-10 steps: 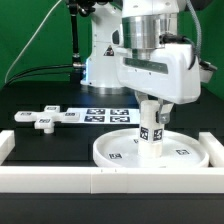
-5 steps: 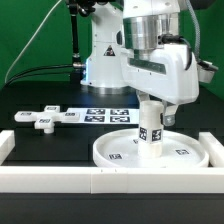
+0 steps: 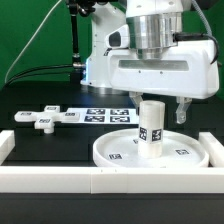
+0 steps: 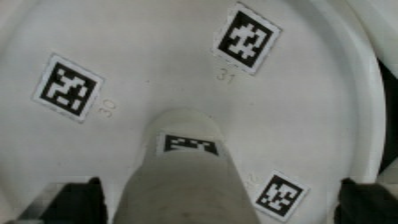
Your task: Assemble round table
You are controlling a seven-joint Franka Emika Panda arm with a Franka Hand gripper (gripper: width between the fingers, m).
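Black tabletop (image 3: pixel 30 140) carries the rimmed round disc (image 3: pixel 112 157), with the short leg (image 3: pixel 150 126) upright at its middle. Over the leg hangs the gripper (image 3: pixel 160 102), jaws spread wide, holding nothing. Well apart lies the cross-shaped base (image 3: pixel 40 119).

Small numbers can be read beside tags on the disc; square coded tags mark the leg (image 3: pixel 151 126), disc (image 3: pixel 199 151) and marker board (image 3: pixel 104 114).

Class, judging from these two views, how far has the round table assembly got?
Done: the leg stands upright in the round disc. In hand: nothing; the open tool straddles the leg without gripping. Left: the cross-shaped base lies apart on the table, not yet fitted to the leg.
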